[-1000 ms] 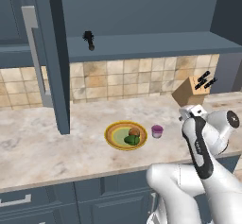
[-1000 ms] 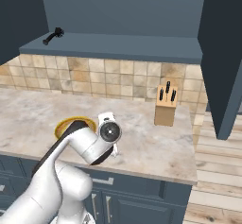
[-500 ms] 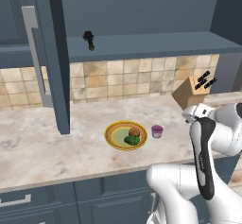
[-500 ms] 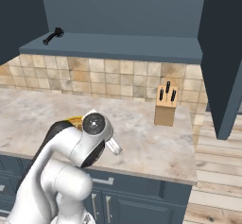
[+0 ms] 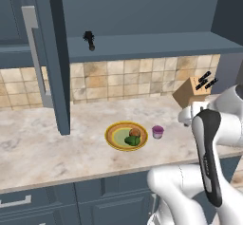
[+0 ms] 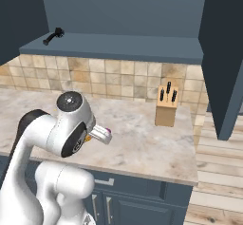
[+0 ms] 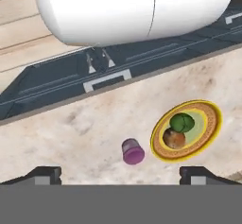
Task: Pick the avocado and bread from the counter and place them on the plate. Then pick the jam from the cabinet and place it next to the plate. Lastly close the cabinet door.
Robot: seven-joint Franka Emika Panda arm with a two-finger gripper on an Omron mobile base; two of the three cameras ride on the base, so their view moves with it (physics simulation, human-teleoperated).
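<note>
Hand (image 7: 120,173) wide, empty, above jam (image 7: 133,151); plate (image 7: 211,124) just beside, bare tabletop (image 7: 61,142) around; cabinet door (image 5: 52,53) open.

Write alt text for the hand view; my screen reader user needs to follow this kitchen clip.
Looking down on the beige marbled counter: a yellow-rimmed plate holds the dark green avocado and the brown bread side by side. The pink-purple jam jar stands on the counter just beside the plate, apart from it. The open gripper frames the bottom edge, holding nothing.

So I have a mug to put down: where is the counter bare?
Bare counter lies left of the plate, and between the jam and the knife block. It is crowded where plate and jam sit close.
</note>
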